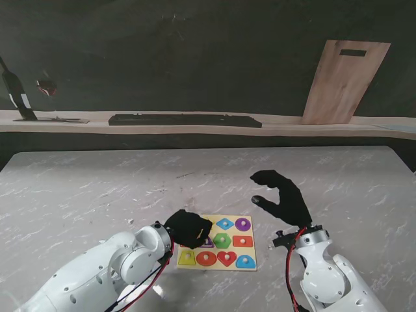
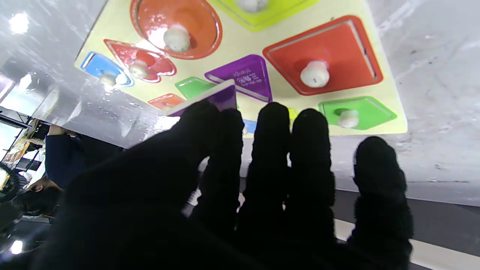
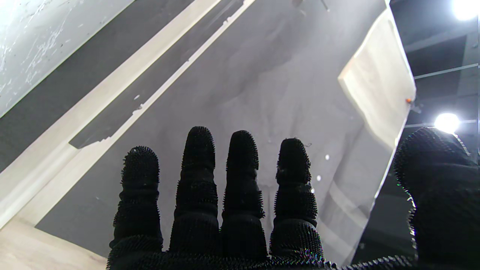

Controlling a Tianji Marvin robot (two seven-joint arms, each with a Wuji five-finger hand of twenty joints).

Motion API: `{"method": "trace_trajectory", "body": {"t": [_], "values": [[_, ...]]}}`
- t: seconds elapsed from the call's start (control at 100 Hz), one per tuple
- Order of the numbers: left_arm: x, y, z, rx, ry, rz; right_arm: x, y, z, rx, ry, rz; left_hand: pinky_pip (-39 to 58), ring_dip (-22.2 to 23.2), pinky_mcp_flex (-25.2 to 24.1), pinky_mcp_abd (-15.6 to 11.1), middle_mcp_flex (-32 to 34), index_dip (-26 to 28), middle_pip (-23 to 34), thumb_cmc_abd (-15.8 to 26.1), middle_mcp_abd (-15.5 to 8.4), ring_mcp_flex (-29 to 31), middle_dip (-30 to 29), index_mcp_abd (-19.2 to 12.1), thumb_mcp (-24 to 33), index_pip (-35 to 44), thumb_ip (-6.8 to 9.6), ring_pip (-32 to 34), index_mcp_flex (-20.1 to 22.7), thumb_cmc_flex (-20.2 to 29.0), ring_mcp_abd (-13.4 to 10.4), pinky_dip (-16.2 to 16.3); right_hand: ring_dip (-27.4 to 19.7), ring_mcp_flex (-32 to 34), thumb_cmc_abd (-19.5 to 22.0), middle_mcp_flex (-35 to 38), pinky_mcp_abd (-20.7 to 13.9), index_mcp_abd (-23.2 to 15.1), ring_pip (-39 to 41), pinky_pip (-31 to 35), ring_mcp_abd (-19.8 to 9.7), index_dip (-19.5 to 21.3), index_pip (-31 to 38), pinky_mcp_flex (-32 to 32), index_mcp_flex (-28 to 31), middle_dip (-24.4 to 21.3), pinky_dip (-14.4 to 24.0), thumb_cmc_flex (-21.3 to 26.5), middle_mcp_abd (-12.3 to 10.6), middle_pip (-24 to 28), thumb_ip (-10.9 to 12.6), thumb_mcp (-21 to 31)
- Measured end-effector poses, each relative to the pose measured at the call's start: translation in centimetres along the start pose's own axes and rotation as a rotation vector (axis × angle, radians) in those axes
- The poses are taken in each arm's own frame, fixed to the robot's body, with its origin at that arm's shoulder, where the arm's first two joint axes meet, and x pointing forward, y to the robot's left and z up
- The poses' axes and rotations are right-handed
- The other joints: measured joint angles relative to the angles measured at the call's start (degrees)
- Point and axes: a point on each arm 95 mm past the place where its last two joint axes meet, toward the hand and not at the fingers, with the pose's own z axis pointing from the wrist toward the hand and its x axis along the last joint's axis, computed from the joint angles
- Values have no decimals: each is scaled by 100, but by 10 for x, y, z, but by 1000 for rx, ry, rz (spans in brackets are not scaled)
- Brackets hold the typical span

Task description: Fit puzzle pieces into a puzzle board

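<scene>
Stand view: the puzzle board [image 1: 251, 255] lies on the white marble table [image 1: 84, 188], near me, a dark wall [image 1: 195, 52] behind. The left hand [image 1: 188, 227] pinches a purple piece [image 2: 221, 98] over the board's left part. The right hand [image 1: 281, 195] hovers right of the board, fingers spread, grasping nothing.

— What is at the back?
— A long black bar [image 1: 185, 120] lies on a pale shelf [image 1: 279, 125]. A wooden board [image 1: 343, 81] leans on the dark wall, upper right.
— And upper left?
— A dark stand [image 1: 16, 91].

The right robot hand [image 3: 240, 210] spreads its black-gloved fingers [image 3: 198, 165] apart, holding nothing, facing a dark wall and a leaning wooden board [image 3: 378, 86].
</scene>
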Motion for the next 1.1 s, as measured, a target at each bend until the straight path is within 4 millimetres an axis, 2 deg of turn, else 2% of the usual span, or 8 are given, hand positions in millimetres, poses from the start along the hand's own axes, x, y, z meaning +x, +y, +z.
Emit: {"method": "trace_trajectory", "body": {"t": [0.44, 1.1], "values": [[0, 5, 10, -18, -8, 12, -1, 0, 0, -1, -3, 0, 0, 3, 7, 0, 51, 0, 1, 8, 21, 0, 53, -4, 1, -57, 6, 0, 59, 5, 0, 0, 0, 0, 0, 0, 0, 0, 0, 0, 0, 0, 0, 0, 0, 0, 0, 0, 0, 0, 0, 0], [-1, 6, 14, -49, -17, 44, -2, 0, 1, -3, -7, 3, 0, 4, 27, 0, 55, 0, 1, 42, 26, 0, 65, -9, 1, -64, 12, 0, 59, 16, 2, 0, 1, 0, 0, 0, 0, 0, 0, 0, 0, 0, 0, 0, 0, 0, 0, 0, 0, 0, 0, 0]]}}
